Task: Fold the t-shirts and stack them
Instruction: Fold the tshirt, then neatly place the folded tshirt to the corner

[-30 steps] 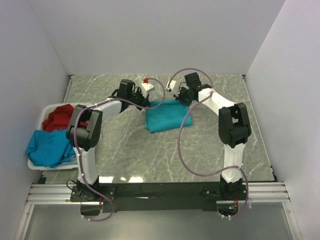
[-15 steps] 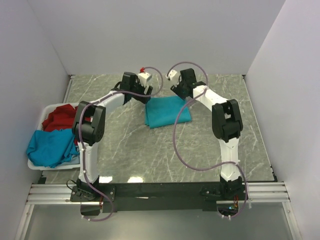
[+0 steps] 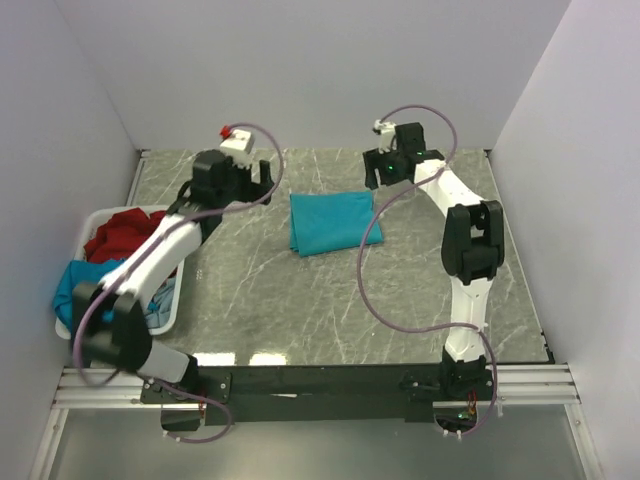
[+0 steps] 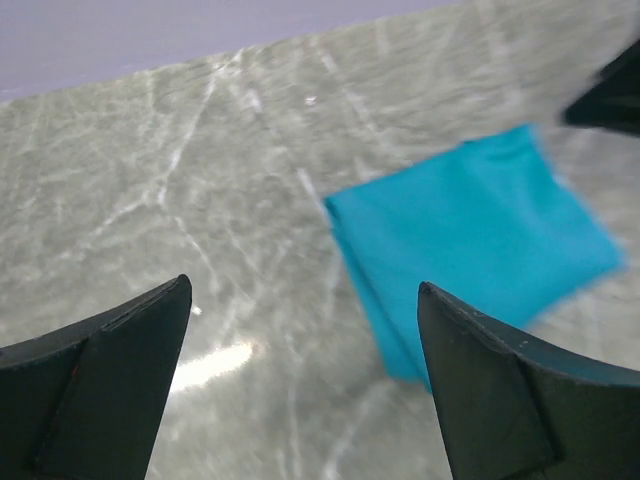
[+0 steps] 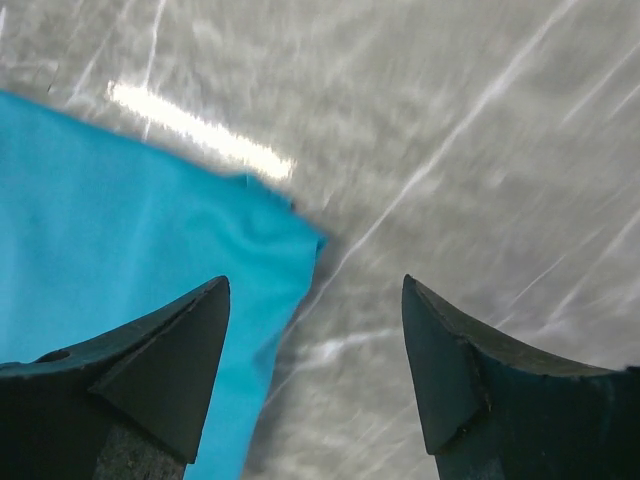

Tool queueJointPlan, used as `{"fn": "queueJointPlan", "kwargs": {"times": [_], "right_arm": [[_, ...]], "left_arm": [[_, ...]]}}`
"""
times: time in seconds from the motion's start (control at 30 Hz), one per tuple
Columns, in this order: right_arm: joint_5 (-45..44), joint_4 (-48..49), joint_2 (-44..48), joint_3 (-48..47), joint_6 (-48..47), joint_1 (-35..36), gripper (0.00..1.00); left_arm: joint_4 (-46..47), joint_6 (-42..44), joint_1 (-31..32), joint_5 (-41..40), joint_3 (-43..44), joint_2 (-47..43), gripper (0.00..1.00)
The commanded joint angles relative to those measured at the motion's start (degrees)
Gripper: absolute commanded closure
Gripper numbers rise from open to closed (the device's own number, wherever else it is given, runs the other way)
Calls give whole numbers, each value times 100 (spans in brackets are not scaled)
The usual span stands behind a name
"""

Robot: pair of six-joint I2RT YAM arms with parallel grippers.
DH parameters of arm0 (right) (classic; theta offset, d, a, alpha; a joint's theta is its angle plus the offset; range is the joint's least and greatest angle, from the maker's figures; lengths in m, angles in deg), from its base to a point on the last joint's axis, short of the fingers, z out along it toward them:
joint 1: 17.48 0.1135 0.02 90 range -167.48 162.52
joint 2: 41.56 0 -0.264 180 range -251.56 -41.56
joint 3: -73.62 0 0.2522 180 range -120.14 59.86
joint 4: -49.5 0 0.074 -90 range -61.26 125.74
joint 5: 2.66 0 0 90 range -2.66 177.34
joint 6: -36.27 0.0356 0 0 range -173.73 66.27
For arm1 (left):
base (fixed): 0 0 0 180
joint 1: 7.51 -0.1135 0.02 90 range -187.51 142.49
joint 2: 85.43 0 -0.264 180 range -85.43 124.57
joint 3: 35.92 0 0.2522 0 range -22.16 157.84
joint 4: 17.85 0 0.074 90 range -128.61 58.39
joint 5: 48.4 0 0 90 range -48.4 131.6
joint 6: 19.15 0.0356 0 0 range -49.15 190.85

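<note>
A teal-blue t-shirt [image 3: 332, 222], folded to a small rectangle, lies flat on the marble table [image 3: 300, 300] near the back middle. My left gripper [image 3: 264, 174] hovers to its left, open and empty. In the left wrist view the folded t-shirt [image 4: 480, 230] lies ahead and right of the open left gripper [image 4: 305, 285]. My right gripper [image 3: 373, 172] hangs over the shirt's far right corner, also open. From the right wrist, that corner of the t-shirt [image 5: 120, 210] lies ahead, between the two fingers of the right gripper [image 5: 315, 281]. A red t-shirt [image 3: 120, 233] and a blue one [image 3: 68, 285] sit in the basket.
A white plastic basket [image 3: 168, 312] stands at the table's left edge, partly under my left arm. White walls close in the back and both sides. Purple cables loop from both arms over the table.
Both grippers opened and let go of the folded teal shirt. The left arm swung left and away from it; the right gripper drew back to the right.
</note>
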Motion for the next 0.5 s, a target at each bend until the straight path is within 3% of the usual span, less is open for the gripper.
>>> {"fn": "queueJointPlan", "kwargs": {"times": [0.0, 0.13, 0.27, 0.47], "right_arm": [[1136, -604, -67, 114, 1082, -179, 24], [1366, -657, -357, 87, 1452, -293, 24], [1646, -719, -621, 105, 1688, -355, 24], [1999, -920, -902, 35, 1962, -320, 24]], "left_arm": [[324, -619, -14, 685, -984, -999, 1], [422, -1366, -14, 1300, -1654, -1275, 1], [87, -1438, -14, 1740, -1461, -1144, 6], [-194, -1237, -14, 1732, -1320, -1099, 8]]}}
